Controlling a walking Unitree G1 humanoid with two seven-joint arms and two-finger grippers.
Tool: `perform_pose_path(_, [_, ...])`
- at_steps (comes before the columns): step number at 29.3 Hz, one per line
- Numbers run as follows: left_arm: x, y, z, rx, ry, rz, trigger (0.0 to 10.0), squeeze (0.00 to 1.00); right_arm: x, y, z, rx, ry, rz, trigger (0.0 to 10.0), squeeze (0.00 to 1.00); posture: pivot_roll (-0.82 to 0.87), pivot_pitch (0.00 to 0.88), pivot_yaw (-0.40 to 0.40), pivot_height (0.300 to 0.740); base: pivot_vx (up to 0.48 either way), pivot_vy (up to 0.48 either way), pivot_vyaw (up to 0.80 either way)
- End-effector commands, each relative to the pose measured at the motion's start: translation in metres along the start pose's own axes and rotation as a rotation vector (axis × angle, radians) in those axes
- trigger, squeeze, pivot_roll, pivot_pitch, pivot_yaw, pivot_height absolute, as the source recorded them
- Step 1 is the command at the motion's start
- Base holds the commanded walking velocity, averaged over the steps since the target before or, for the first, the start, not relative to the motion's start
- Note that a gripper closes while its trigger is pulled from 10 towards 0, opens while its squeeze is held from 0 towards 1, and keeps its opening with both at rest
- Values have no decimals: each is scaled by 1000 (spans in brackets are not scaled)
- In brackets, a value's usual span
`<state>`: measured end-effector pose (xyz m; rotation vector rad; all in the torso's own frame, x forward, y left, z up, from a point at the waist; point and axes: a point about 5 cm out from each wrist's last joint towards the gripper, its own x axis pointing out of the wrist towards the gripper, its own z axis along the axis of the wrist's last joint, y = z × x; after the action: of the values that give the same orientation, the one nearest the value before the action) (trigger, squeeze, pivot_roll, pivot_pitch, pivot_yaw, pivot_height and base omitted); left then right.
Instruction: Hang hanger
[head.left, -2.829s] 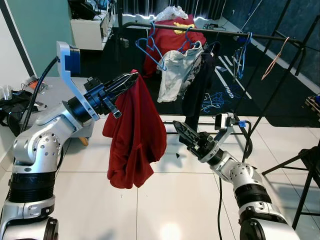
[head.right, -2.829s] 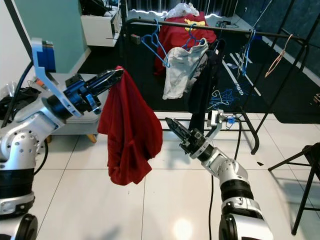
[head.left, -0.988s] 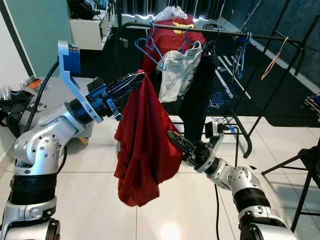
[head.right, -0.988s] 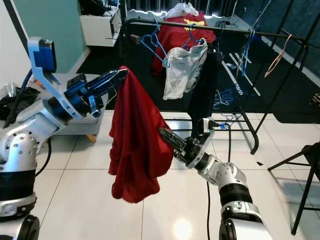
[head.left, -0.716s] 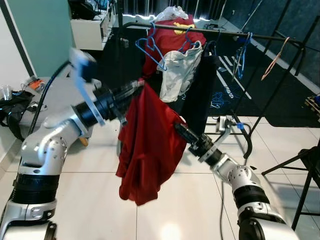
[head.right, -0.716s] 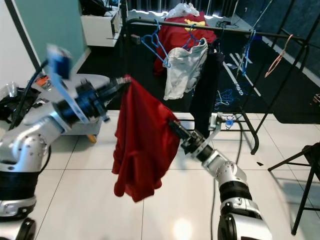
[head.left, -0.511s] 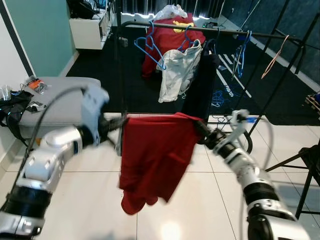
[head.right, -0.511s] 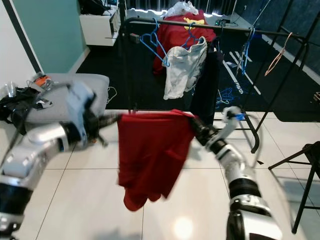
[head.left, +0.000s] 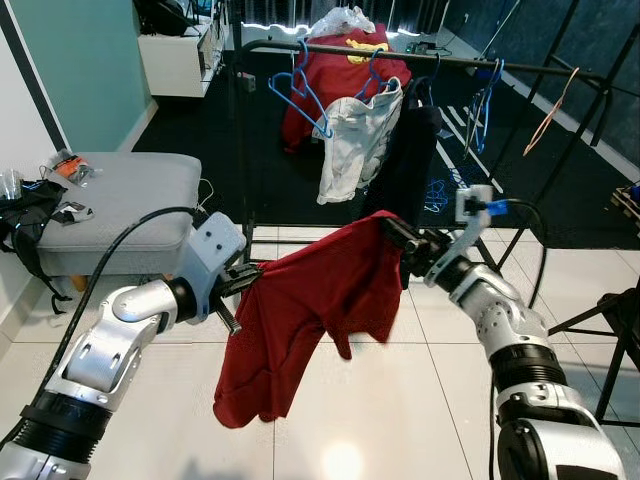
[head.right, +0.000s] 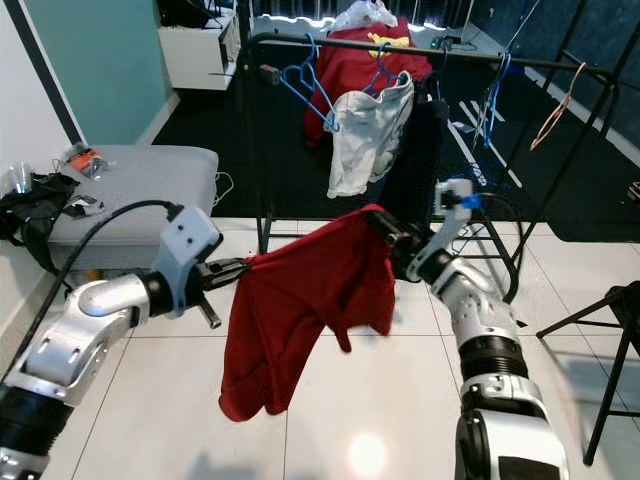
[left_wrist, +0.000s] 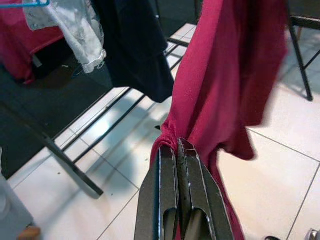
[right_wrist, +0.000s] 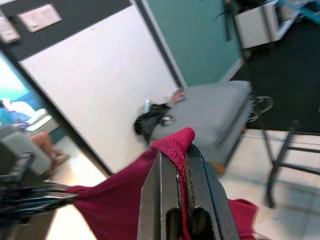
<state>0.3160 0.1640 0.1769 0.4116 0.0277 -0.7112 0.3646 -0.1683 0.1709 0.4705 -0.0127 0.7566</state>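
A red shirt (head.left: 310, 320) hangs stretched between my two grippers in front of the clothes rack. My left gripper (head.left: 252, 277) is shut on its lower left edge, with the cloth bunched at the tips (left_wrist: 177, 145). My right gripper (head.left: 388, 227) is shut on the higher right edge, where a fold of red cloth (right_wrist: 175, 142) is pinched between the fingers. Behind the shirt, the black rack rail (head.left: 450, 62) carries an empty blue hanger (head.left: 300, 92), a white garment (head.left: 352, 140) and a black garment (head.left: 405, 165), and another red shirt (head.left: 330, 75) lies beyond it.
A grey padded bench (head.left: 110, 195) stands at the left with a black bag (head.left: 25, 215) beside it. An orange hanger (head.left: 550, 100) hangs on the rail at the right. Black stand legs (head.left: 610, 330) rise at the far right. White tiled floor lies below the shirt.
My right gripper has closed on the red shirt and drawn its edge to the right. My left arm has dropped lower, so the shirt now spreads between both grippers.
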Motion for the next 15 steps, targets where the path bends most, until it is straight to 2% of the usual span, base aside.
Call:
perform_pose_path(1, [5,-4,-3,-15,1,3,10000,1000,1,2,-3,31,-5,7,0,0,-59,42,-62,740,0,0,0])
perform_pose_path(6, [5,-1,-4,-26,5,13,10000,1000,4,4,-5,68,-2,8,0,0,-59,42,-62,740,0,0,0])
perform_pose_path(7, [4,7,-3,3,0,86,10000,1000,8,7,-8,104,-2,8,0,0,-62,41,-60,740,0,0,0])
perform_pose_path(10, [4,10,-3,11,-3,107,10000,1000,10,9,-9,117,-1,7,0,0,-62,41,-61,740,0,0,0])
perform_pose_path(11, [3,12,-3,13,-5,119,10000,0,11,10,-11,123,6,-2,0,0,-62,41,-61,740,0,0,0])
perform_pose_path(13, [1,12,-2,10,-7,115,10000,0,14,11,-15,127,23,-23,0,0,-61,41,-63,740,0,0,0])
perform_pose_path(15, [-1,6,1,-26,-25,56,10000,0,19,10,-22,144,47,-78,0,0,-61,41,-66,740,0,0,0])
